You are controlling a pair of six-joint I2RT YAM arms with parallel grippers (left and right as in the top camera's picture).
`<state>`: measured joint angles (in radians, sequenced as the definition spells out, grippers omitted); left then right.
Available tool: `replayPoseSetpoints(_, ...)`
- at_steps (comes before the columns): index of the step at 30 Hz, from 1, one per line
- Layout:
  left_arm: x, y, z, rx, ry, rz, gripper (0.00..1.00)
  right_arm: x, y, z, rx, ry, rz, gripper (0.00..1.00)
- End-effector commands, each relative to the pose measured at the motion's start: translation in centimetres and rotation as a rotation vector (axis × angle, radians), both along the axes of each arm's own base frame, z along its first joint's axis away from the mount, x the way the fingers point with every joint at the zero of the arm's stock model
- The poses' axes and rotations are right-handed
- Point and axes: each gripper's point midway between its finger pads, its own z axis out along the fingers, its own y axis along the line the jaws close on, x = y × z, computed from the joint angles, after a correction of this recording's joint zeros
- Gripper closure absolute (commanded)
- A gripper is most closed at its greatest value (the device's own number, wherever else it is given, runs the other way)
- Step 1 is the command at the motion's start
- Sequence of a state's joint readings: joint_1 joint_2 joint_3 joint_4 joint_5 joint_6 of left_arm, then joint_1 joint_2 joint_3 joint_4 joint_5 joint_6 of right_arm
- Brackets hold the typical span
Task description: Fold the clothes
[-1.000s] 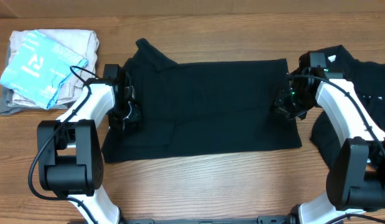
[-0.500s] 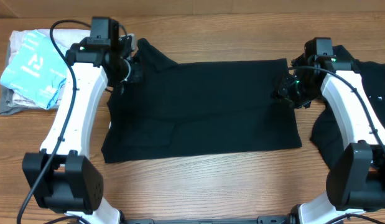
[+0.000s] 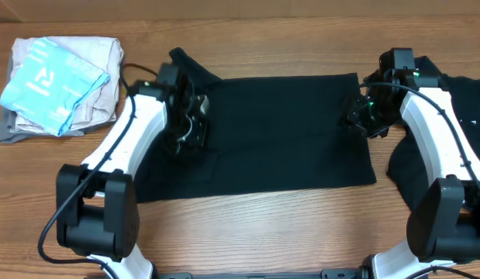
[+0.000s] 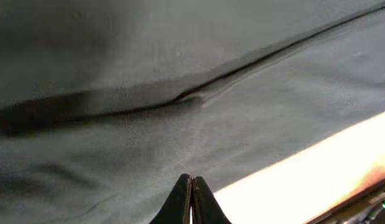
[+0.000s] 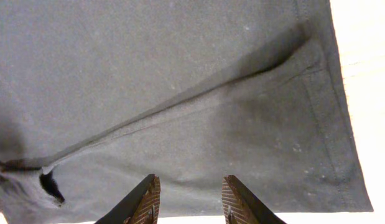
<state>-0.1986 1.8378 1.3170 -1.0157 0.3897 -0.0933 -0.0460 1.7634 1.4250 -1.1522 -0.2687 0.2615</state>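
Black garment (image 3: 286,132) spread flat on the middle of the bench (image 3: 263,232), me at both its ends.

Wide and smooth it lies, one sleeve (image 3: 185,66) poking out at the far left corner, and a long crease (image 5: 198,93) runs across the cloth. My left jaws are down over its left part: clenched tight, tips pressed together, no cloth visible between them. My right jaws hover at its right edge: released, fingers (image 5: 145,199) parted, only fabric below and nothing in the gap. Off to my right, another black garment (image 3: 457,93) sits bunched at the bench's edge, partly under my right arm (image 3: 433,132). Over on my left, a folded pile of pale clothes (image 3: 84,101) with a light blue piece (image 3: 46,81) on top, clear of the black cloth.
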Motion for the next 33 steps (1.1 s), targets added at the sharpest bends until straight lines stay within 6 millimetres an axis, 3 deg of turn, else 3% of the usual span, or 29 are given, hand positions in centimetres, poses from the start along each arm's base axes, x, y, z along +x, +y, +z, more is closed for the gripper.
replayPoseSetpoints(1, -1.3, -0.2, -1.8, -0.025, 0.028, -0.023, 0.96, 0.5, -0.4, 1.3, -0.028, -0.047, 0.001, 0.63)
replayPoseSetpoints(9, -0.4, -0.3, -4.2, -0.039, -0.032, 0.028, 0.96, 0.7, -0.4, 1.3, -0.028, -0.053, 0.001, 0.61)
replayPoseSetpoints(17, 0.4, -0.5, -4.6, -0.050, -0.076, 0.038, 0.95, 0.6, -0.7, 1.2, -0.046, -0.049, -0.003, 0.60)
replayPoseSetpoints(29, -0.3, -0.3, -6.1, -0.047, -0.071, 0.065, 0.96, 0.7, -0.7, 1.2, -0.047, -0.055, -0.002, 0.59)
replayPoseSetpoints(33, 0.2, -0.5, -5.8, -0.054, -0.086, 0.065, 0.96, 0.8, -0.7, 1.2, -0.047, -0.058, -0.003, 0.59)
